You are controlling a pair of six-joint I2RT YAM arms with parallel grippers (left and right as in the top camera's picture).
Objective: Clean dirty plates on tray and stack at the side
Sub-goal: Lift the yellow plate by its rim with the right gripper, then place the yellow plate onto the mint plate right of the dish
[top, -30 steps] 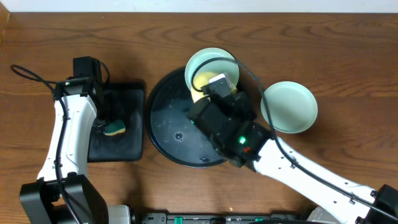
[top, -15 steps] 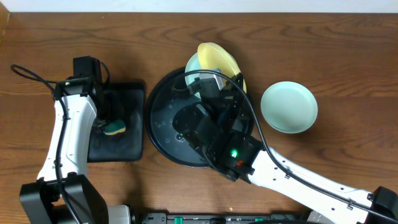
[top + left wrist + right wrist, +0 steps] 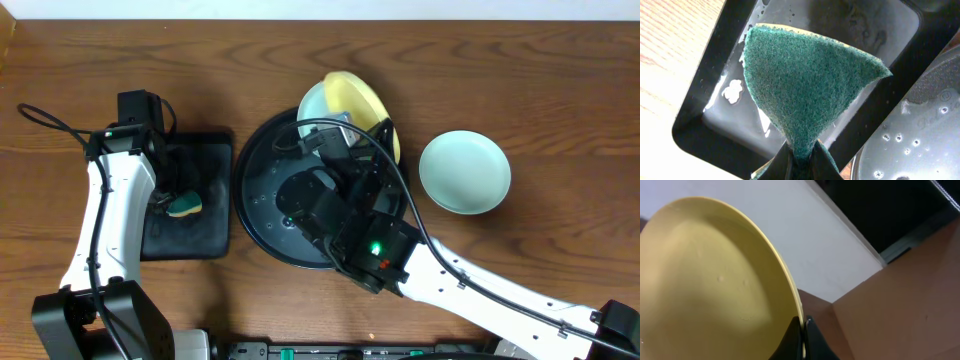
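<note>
No legible text, label, brand or number on anything here

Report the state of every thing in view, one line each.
yellow plate, tilted, rim pinched in right gripper
round tray, wet with droplets
covered mint plate, partly hidden under yellow plate, at round tray's far edge
lone mint plate, flat on table, apart from round tray
sponge, bent, pinched in left gripper
rectangular tray, wet

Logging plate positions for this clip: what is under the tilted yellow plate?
A pale mint-blue plate shows under the yellow plate, at the round black tray's far rim. Only its left part is visible; the yellow plate and the right hand cover the rest.
</note>
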